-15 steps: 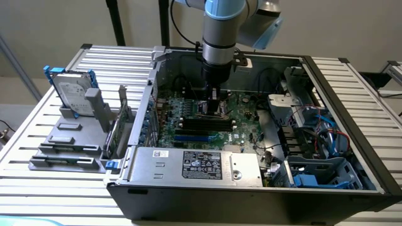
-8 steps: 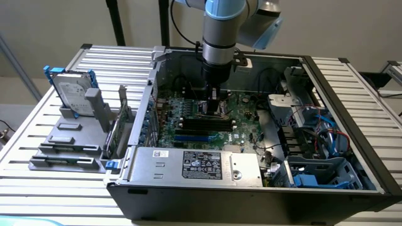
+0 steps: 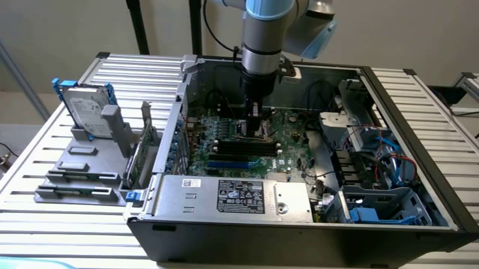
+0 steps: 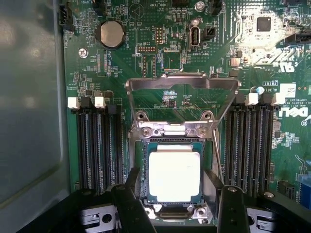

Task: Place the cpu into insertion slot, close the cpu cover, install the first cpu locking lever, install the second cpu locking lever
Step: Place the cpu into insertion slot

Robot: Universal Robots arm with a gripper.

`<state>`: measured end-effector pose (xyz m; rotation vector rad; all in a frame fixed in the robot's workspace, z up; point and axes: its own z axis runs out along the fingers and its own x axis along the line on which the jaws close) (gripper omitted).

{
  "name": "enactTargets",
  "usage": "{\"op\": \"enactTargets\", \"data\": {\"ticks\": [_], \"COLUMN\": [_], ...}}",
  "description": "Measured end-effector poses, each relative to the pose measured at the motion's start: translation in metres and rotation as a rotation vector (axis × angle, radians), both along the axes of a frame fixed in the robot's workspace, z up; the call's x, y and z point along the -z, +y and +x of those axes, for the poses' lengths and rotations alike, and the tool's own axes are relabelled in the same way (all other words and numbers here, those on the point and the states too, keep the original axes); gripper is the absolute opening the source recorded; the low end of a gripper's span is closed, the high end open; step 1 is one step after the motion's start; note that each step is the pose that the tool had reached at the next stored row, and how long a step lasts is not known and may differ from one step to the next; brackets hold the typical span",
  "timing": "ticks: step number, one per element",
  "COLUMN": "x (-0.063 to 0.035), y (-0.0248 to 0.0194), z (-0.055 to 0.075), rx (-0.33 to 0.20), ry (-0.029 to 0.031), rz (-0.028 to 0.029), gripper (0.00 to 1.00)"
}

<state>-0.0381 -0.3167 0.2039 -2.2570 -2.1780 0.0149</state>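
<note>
Wrist view: the cpu (image 4: 174,176) is seen seated flat in the insertion slot (image 4: 209,160), pale metal face up, green substrate edge showing all round, edges square w/ the socket rim. No tilt is made out. Placement is judged done.

The gripper (image 4: 176,204) is held directly over the socket. Its fingers (image 4: 131,204) are spread apart, one on each side of the cpu, wider than the chip. Nothing is gripped; no contact w/ the chip can be made out.

The cpu cover (image 4: 181,77) is swung open, not yet shut. It is hinged at the socket edge farthest from the fingers, and its frame stands up beyond that edge, w/ green board visible thru its window. The key relation: the cover lies across the socket from the fingers, and its hinge line runs approx. parallel to the line joining the two fingers. The cover's free edge is the part farthest from the gripper.

A thin metal rod (image 4: 217,145), prob. a locking lever, is seen alongside the socket, near one finger, unlatched. The 2nd lever cannot be told apart.

Exterior view: the arm is reached down into the open PC case (image 3: 299,230) on the slatted table (image 3: 45,218), w/ the gripper (image 3: 254,128) low over the board, just beyond the black memory strips (image 3: 243,148). The grey labelled box (image 3: 224,193) lies nearer the camera, well apart from the gripper.
</note>
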Motion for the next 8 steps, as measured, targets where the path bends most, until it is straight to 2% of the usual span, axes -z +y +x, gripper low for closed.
{"op": "enactTargets", "data": {"ticks": [3,5,6,8], "x": [-0.0038,-0.0057,-0.0069,-0.0106], "y": [-0.0001,-0.0001,-0.0001,-0.0001], "z": [0.0,0.0001,0.0002,0.0014], "rx": [0.0,0.0,0.0,0.0], "ry": [0.0041,0.0068,0.0089,0.0146], "rz": [-0.0001,0.0,0.0,0.0004], "gripper": [0.6,0.47,0.47,0.36]}}
